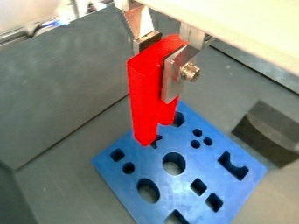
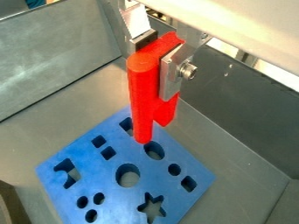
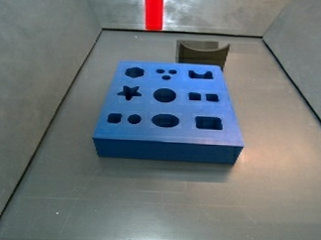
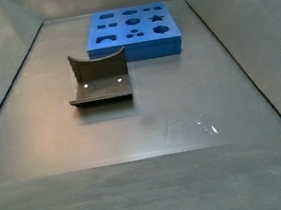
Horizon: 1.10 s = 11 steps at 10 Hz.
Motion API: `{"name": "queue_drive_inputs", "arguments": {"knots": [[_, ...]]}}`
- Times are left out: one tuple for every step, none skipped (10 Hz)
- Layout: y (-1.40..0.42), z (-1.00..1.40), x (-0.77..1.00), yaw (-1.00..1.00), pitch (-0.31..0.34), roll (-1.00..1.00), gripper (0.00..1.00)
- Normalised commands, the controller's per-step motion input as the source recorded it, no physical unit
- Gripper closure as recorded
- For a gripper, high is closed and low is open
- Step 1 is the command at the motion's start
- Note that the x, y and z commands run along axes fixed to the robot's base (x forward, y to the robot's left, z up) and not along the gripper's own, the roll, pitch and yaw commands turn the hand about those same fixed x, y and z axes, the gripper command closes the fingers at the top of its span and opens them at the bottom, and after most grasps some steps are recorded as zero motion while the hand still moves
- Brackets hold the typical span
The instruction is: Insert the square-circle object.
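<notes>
Gripper (image 1: 167, 54): closed on the upper end of the red peg (image 1: 149, 96), held upright so its lower end is presented downward. Blue block (image 2: 128, 171): placed below, holes upward, apparently awaiting insertion.

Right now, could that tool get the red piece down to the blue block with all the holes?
Probably yes. The tool holds the red piece upright above the blue block, with only open air between them. The fixture stands apart from the block.

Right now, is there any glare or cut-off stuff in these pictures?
In a side view, a small glare spot on the floor; in a side view, the red piece is cut off by the frame; in both wrist views, the claw holding it is sharp.
</notes>
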Motion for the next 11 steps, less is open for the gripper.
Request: {"name": "queue_drive_inputs", "arguments": {"knots": [[0.0,-0.33,-0.01,-1.0,0.0,0.05,1.0],[0.0,-0.4,0.0,-1.0,0.0,0.02,1.0],[0.0,-0.41,0.0,-1.0,0.0,0.02,1.0],[0.0,-0.43,0.0,-1.0,0.0,0.01,1.0],[0.0,-0.47,0.0,-1.0,0.0,0.0,1.0],[0.0,-0.48,0.0,-1.0,0.0,0.0,1.0],[-0.09,-0.41,-0.03,-0.99,0.0,0.03,1.0],[-0.26,-0.5,-0.13,-0.81,0.0,0.0,1.0],[-0.35,-0.48,-0.27,-0.64,-0.099,-0.02,1.0],[-0.3,-0.44,-0.35,-0.61,-0.133,-0.05,1.0],[-0.21,-0.44,-0.29,-0.71,-0.129,-0.06,1.0]]}}
